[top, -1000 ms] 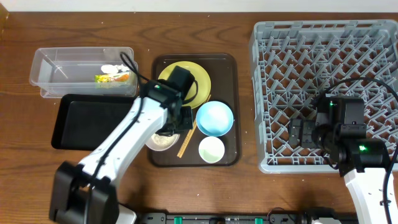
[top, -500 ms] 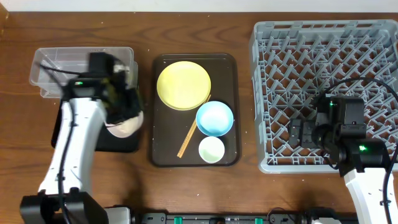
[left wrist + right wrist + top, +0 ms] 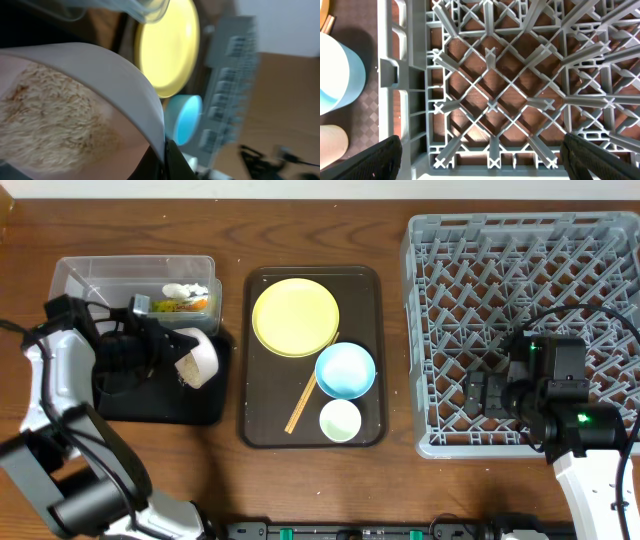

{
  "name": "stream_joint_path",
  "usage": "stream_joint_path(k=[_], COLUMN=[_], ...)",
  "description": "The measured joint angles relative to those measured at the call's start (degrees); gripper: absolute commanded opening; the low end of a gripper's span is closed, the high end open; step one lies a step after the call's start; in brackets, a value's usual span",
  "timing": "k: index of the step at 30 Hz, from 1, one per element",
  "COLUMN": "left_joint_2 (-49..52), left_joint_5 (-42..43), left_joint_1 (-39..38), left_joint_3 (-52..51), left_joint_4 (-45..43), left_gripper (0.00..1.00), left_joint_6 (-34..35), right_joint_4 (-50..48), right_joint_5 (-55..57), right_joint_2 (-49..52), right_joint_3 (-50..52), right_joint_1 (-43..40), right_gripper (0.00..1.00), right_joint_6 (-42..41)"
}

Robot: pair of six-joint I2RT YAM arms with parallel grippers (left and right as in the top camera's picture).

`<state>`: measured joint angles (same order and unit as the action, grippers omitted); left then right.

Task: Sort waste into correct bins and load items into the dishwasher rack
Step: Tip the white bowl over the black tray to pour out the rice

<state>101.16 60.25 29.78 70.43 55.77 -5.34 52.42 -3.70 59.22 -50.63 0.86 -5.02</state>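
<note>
**L GRIPPER CLAMPED ON TIPPED WHITE BOWL; R GRIPPER WIDE OPEN OVER RACK**

1. L gripper [image 3: 172, 362]: jaws closed tight on rim of white bowl [image 3: 198, 357].
   - Bowl is tipped on its side above right end of black tray [image 3: 140, 405], left-centre of overhead frame.
   - Wrist view: thick heap of rice sits in bowl.
2. Clear tub [image 3: 90, 290]: upper left of frame, just above black tray. Holds snack wrapper [image 3: 182, 305] and white scraps [image 3: 180, 288] at its right end.
3. Brown serving tray [image 3: 262, 430], centre of frame:
   - yellow plate [image 3: 295, 317] at top.
   - blue bowl [image 3: 345, 370] just below-right of plate.
   - small cup [image 3: 340, 420] at bottom.
   - chopsticks [image 3: 305, 402] lie diagonally, just left of blue bowl.
4. R gripper [image 3: 478, 395]: jaws spread to full width, holding nothing. Sits over lower-left part of dishwasher rack [image 3: 560, 270], right side of frame. Wrist view: fingers [image 3: 375, 160] show at bottom corners, bare grid cells between them.
</note>
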Motion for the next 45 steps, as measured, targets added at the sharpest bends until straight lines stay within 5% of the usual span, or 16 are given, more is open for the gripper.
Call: stream_joint_path(k=[17, 45], left_joint_2=[8.15, 8.13], left_joint_5=[25.05, 25.70], left_joint_1=[11.52, 12.92], left_joint_3=[0.00, 0.00], left_joint_4=[1.75, 2.34], left_gripper=[0.06, 0.06], left_joint_6=[-3.52, -4.48], right_joint_4=[0.07, 0.09], right_joint_5=[0.00, 0.00], right_joint_2=[0.00, 0.00], right_joint_3=[0.00, 0.00], right_joint_1=[0.00, 0.00], right_gripper=[0.99, 0.99], right_joint_6=[-0.02, -0.02])
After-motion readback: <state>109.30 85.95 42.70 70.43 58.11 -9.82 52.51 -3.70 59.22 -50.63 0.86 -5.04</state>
